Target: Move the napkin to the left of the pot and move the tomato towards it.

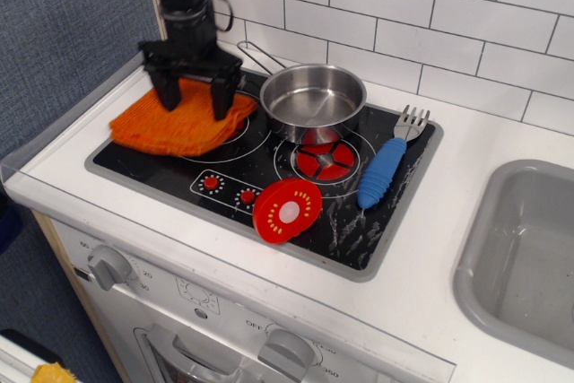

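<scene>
One arm: we see a single black end effector (192, 100) standing upright over the folded bright orange knitted napkin (181, 121), its two fingers spread and planted on the cloth rather than pinched around it.
Napkin place: it lies on the rear left burner of the black stovetop (359, 230), just beside the small shiny steel pot (313, 101), on the pot's left.
Tomato place: the flat round red tomato slice with a pale centre (287, 209) rests at the front of the stovetop, apart from the pot and napkin.
Risk, cloth: we judge a lift with the fingers catching the knit would drag or bunch the napkin.
Risk, pot: the right finger stands near the pot's thin wire handle (254, 54); a sideways swing could knock it.
Risk, tomato: being thin and flat, it may slip from a pinch or skid towards the blue-handled grey fork (388, 162).
Count: one napkin, one pot, one tomato, one fork, one grey sink (502, 221) in the white table (502, 145).
</scene>
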`<state>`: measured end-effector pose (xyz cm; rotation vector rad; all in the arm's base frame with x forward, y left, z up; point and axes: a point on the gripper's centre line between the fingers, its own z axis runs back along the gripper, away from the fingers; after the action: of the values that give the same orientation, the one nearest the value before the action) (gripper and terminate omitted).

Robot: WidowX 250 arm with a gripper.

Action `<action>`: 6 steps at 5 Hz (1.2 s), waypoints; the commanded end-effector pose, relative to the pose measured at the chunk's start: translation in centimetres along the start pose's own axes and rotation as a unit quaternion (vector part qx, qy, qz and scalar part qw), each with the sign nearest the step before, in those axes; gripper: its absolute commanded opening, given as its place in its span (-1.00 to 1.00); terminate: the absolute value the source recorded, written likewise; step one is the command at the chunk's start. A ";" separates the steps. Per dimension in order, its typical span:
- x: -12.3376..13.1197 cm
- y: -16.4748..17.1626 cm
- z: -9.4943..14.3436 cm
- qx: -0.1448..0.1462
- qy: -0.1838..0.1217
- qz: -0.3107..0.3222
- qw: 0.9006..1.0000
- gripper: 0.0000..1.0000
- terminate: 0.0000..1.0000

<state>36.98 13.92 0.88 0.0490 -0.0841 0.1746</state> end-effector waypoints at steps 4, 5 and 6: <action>4.0 -2.7 3.9 -0.016 -0.054 -0.007 0.998 1.00 -1.00; 4.0 -2.7 6.8 -0.025 -0.080 -0.020 0.996 1.00 -1.00; 3.4 -2.7 8.1 -0.040 -0.081 -0.053 0.995 1.00 -1.00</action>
<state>40.00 10.72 5.89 -0.0381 -0.1711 0.0552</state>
